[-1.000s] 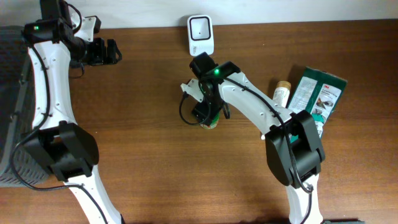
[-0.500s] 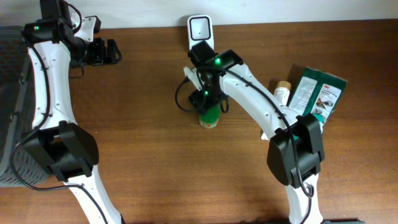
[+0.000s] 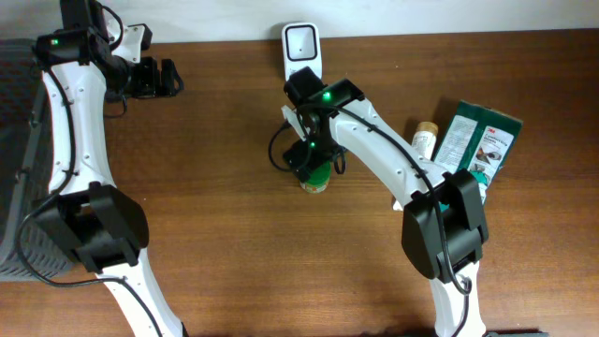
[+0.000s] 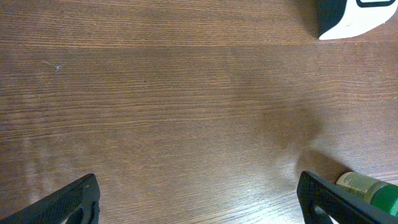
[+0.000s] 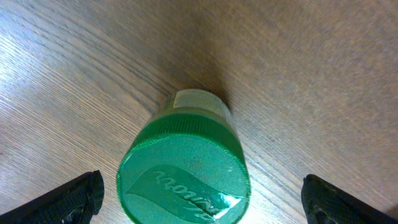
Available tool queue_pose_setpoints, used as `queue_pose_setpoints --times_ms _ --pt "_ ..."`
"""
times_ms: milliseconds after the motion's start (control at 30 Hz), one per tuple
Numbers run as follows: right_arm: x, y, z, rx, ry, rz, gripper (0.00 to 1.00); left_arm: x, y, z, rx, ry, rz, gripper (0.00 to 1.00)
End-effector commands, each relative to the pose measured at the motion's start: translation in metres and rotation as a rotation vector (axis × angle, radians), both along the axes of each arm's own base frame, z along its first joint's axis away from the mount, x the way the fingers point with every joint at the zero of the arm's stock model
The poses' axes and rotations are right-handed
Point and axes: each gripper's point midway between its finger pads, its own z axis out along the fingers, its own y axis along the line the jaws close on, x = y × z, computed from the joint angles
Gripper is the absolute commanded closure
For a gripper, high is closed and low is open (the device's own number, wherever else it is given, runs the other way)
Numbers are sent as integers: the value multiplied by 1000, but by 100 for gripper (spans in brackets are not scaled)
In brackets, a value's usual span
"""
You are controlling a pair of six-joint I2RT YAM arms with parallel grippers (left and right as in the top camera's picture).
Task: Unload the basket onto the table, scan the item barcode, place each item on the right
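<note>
The green-capped bottle (image 5: 183,171) stands upright — rigid, light, probably slippery, I judge. The right gripper (image 5: 202,199), jaws wide apart around it, should pinch the cap's sides.

This is looking like a lab mock-up of a shop checkout: a barcode scanner (image 3: 301,51) is standing at the far edge of the desk (image 3: 234,243), and packaged goods (image 3: 482,140) are lying near its right edge.
</note>
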Motion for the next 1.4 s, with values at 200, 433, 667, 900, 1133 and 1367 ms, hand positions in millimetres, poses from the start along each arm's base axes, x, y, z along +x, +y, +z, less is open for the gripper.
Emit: queue_pose_setpoints --times_ms 200,433,667,900,1133,1367 --pt "-7 -1 -26 -12 20 3 4 2 1 9 -12 -22 8 1" --pt "-7 -3 -37 -12 18 -1 15 2 1 9 -12 -22 8 1" --pt "0 3 -28 10 -6 -4 31 2 0 9 -12 -22 7 1" --pt "-3 25 19 134 22 12 39 2 1 9 -12 -22 8 1" --pt "-15 59 128 610 161 63 41 2 1 9 -12 -22 8 1" --pt "-10 33 273 1308 245 150 41 2 1 9 -12 -22 8 1"
